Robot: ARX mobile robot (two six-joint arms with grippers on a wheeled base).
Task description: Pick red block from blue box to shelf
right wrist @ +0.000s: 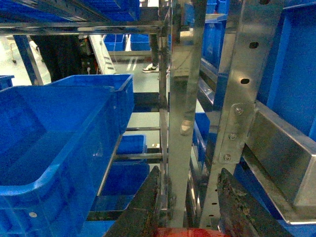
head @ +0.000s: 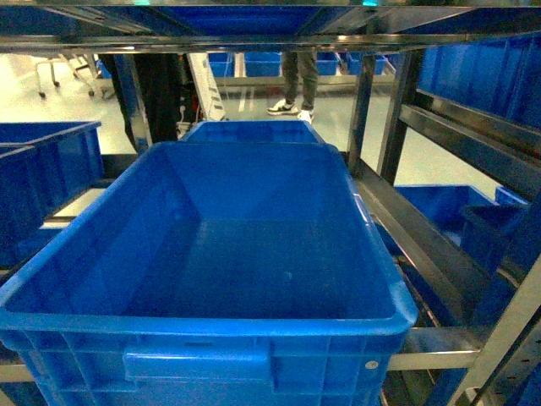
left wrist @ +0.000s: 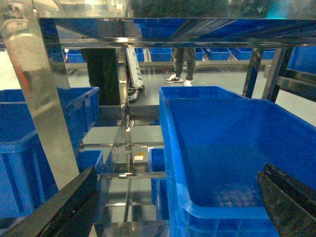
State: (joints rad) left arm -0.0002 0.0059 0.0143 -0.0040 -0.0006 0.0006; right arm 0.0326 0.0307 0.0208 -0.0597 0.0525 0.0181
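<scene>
Shelf: steel rack (head: 385, 127) filled all 3 views from where I drove; perforated upright post (right wrist: 237, 98) sat close in front of the R wrist cam, rails ran across the top of the head view.
Big crate: blue crate (head: 254, 254) sat on the tier right in front of me, open top, inside bare as far as I saw; handle slot faced the cam.
Second crate: another blue crate (head: 252, 131) stood behind it, touching or just beside, I couldn't tell which.
Side crates: more blue crates (head: 38, 182) on the L, and others lower R.
Person: legs and white sneakers (head: 292, 106) stood on the floor beyond the rack.
L gripper: left gripper (left wrist: 182, 207) hung with fingers spread wide, one at each lower corner of its wrist view, nothing between them, over the near L edge of the big crate.
R gripper: right gripper (right wrist: 190, 207) had fingers part spread, set before the post.
Red block: red block (right wrist: 190, 232) showed only as a red strip at the bottom edge between the R fingers; I couldn't tell if they were pinching it.
Blue box: most likely the big crate, seen in all 3 views.
</scene>
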